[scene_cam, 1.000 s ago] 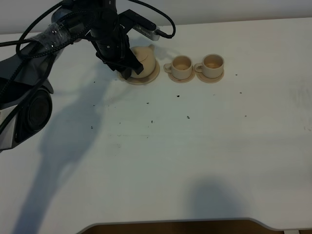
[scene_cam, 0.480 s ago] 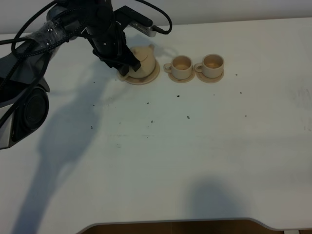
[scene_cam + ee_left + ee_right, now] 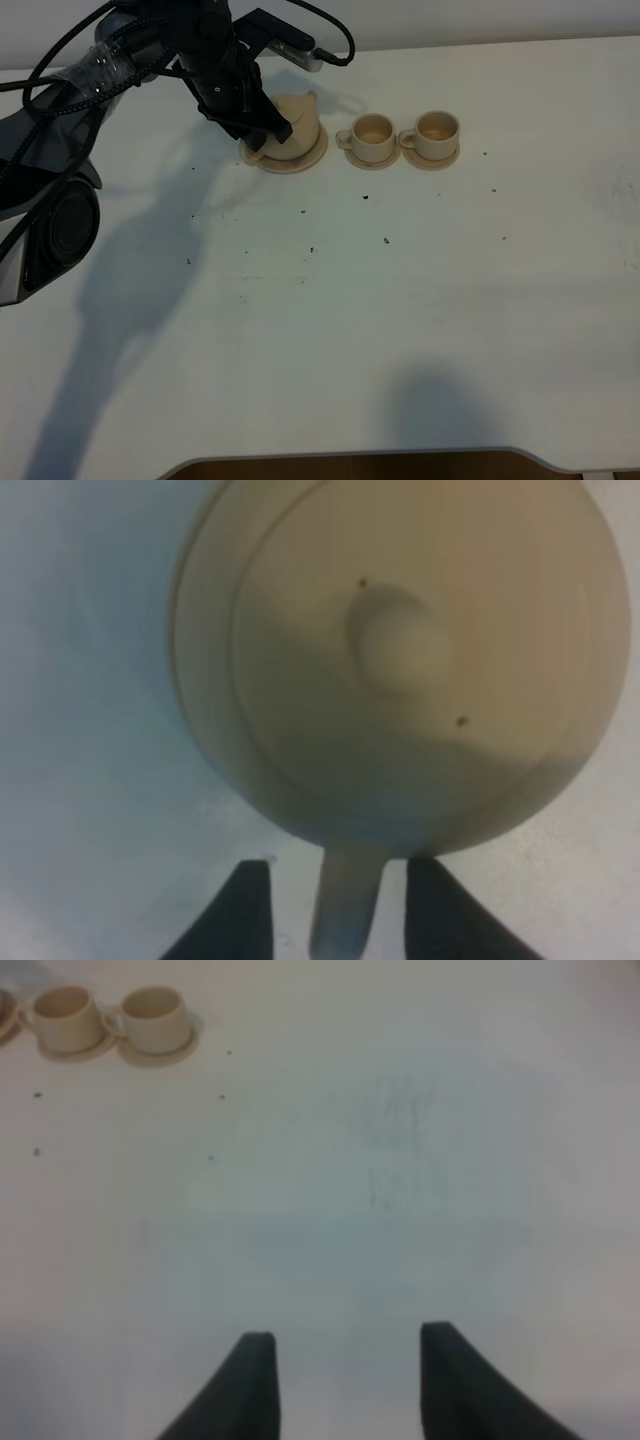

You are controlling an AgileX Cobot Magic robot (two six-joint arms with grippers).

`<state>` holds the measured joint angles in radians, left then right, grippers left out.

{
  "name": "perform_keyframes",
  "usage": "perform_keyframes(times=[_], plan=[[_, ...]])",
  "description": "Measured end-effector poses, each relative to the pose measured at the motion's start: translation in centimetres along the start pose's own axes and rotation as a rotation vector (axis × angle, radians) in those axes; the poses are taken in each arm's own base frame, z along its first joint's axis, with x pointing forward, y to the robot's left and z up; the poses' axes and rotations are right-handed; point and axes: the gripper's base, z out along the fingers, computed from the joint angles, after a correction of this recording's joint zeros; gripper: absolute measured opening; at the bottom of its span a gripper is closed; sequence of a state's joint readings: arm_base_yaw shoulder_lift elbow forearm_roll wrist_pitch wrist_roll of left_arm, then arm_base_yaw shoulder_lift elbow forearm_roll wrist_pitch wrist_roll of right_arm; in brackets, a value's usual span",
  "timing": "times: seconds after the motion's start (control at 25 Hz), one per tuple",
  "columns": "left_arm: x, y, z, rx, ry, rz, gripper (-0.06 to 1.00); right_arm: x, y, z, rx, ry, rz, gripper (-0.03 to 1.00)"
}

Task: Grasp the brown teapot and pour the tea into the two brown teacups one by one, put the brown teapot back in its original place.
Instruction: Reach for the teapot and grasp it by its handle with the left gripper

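Observation:
The brown teapot (image 3: 297, 124) sits on its wide saucer, the original place (image 3: 303, 163), at the back left of the table. My left gripper (image 3: 262, 140) is down at the teapot's left side. In the left wrist view the lidded teapot (image 3: 400, 660) fills the frame and its loop handle (image 3: 345, 910) lies between the fingers of my left gripper (image 3: 340, 863), with a small gap on each side. The two brown teacups (image 3: 373, 136) (image 3: 437, 132) stand on small saucers to the right of the teapot. My right gripper (image 3: 345, 1335) hovers over bare table, fingers apart and holding nothing.
Dark specks (image 3: 385, 240) are scattered over the white table (image 3: 400, 320). The left arm's cables (image 3: 330, 55) loop over the back edge behind the teapot. The teacups (image 3: 65, 1010) (image 3: 155, 1012) show far off in the right wrist view.
My left gripper has settled lower and closer around the teapot's handle, and its fingers have drawn nearer together. Teapot, cups and right gripper have not moved.

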<state>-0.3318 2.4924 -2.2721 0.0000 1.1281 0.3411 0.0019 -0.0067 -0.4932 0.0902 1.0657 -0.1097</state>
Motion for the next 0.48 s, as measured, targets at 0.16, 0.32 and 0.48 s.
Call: perform_keyframes(times=[0.16, 0.32, 0.48], plan=[[0.04, -0.11, 0.24, 0.018, 0.003, 0.001, 0.22, 0.00, 0.00, 0.00, 0.000, 0.000, 0.000, 0.36], [0.03, -0.11, 0.29, 0.025, 0.000, 0.015, 0.21, 0.00, 0.00, 0.00, 0.000, 0.000, 0.000, 0.36], [0.03, -0.09, 0.29, 0.028, -0.002, 0.017, 0.21, 0.00, 0.00, 0.00, 0.000, 0.000, 0.000, 0.36]])
